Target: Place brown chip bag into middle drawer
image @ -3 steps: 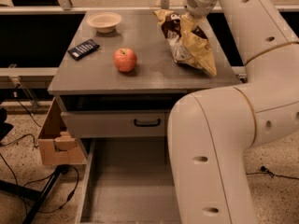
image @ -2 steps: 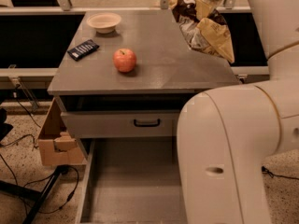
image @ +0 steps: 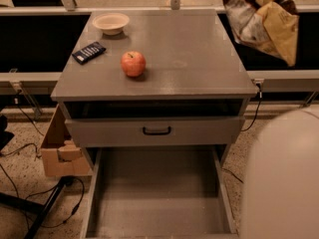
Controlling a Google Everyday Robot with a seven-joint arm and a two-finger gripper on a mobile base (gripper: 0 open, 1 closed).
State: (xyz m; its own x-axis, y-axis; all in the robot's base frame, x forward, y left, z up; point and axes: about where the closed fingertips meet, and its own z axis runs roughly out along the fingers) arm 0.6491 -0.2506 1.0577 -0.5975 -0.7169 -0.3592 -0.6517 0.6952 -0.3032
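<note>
The brown chip bag [image: 264,21] hangs in the air at the top right of the camera view, beyond the cabinet's right rear corner and above its top. It is crumpled, tan-yellow and whitish with dark brown patches. My gripper is out of view above the top edge, where the bag's upper end leaves the picture. The middle drawer [image: 157,198] is pulled out at the bottom centre, a wide grey box with a bare floor and low side walls. Part of my white arm [image: 284,178] fills the lower right.
A red apple [image: 133,63], a small dark blue packet [image: 88,52] and a pale bowl [image: 110,22] sit on the grey cabinet top [image: 199,59]. A drawer front with a black handle [image: 157,130] is above the open drawer. A cardboard box [image: 60,148] and cables lie on the floor to the left.
The chip bag has risen off the cabinet top and moved up and to the right. The arm's upper part and the gripper have left the view.
</note>
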